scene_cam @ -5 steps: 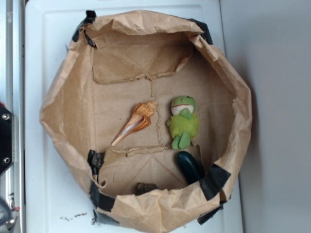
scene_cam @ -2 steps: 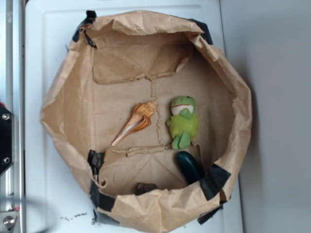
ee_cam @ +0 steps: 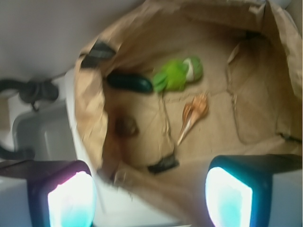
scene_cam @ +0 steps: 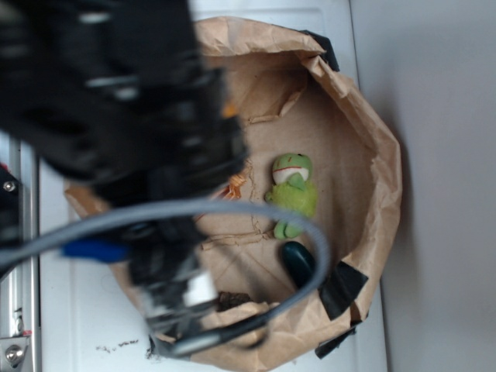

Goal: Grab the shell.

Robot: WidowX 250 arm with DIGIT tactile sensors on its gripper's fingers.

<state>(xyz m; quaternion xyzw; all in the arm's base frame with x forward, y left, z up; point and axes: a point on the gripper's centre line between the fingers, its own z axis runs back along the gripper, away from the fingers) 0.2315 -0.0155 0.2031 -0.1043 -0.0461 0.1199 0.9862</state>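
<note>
The shell (ee_cam: 193, 114) lies on the floor of the brown paper bag (ee_cam: 90, 118), near the middle, its wide ridged end just beside the green frog (ee_cam: 177, 74) and its pale pointed tail aimed away from it. In the exterior view the arm (scene_cam: 132, 116) covers nearly all of the shell; only a sliver of orange shows (scene_cam: 235, 184). A dark oval thing (ee_cam: 129, 81) sits near the frog's feet, and a small brown lump (ee_cam: 126, 126) rests closer to the bag wall.

The gripper (ee_cam: 149, 191) is spread wide and empty, both fingers (ee_cam: 71, 198) showing at the bottom of the wrist view, well above the bag floor and roughly over the shell.

The step in hand looks like the approach. To do it well, the gripper should centre over the thicker orange body instead of the thin tail, turn so the fingers straddle the shell across its width, and descend straight, keeping clear of the frog and the bag's crumpled rim
</note>
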